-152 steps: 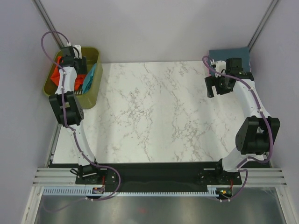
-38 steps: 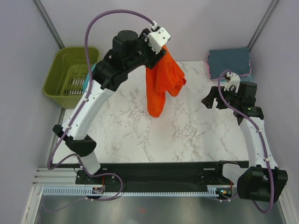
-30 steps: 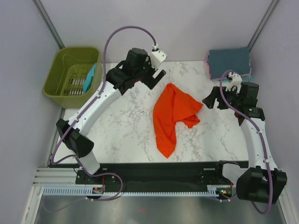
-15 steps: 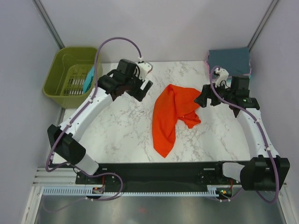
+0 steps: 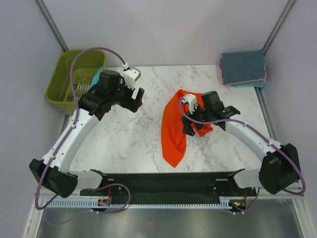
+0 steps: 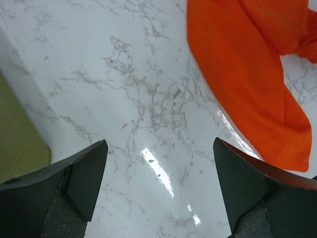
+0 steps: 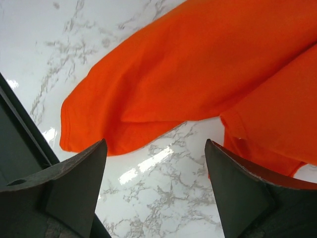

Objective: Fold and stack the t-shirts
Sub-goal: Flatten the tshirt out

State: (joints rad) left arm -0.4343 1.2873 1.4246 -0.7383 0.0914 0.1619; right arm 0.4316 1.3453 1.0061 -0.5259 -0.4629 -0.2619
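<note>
The orange-red t-shirt (image 5: 174, 130) lies crumpled in a long heap on the marble table (image 5: 129, 144), right of centre; it also shows in the left wrist view (image 6: 247, 64) and the right wrist view (image 7: 198, 74). My right gripper (image 5: 190, 125) is open and empty, low over the shirt's right part (image 7: 154, 186). My left gripper (image 5: 135, 99) is open and empty above bare marble left of the shirt (image 6: 159, 193). A folded stack with a slate-blue t-shirt (image 5: 242, 66) on top, pink and teal edges under it, sits at the back right corner. A teal t-shirt (image 5: 94, 79) hangs in the basket.
The olive-green plastic basket (image 5: 69, 79) stands on the table's back left corner; its wall shows at the left edge of the left wrist view (image 6: 20, 144). The table's dark front edge (image 7: 20, 134) runs close to the shirt's lower end.
The left gripper let go of the orange-red shirt, which dropped onto the table, and drew back to the left. The right gripper moved left from near the stack to over the shirt.
</note>
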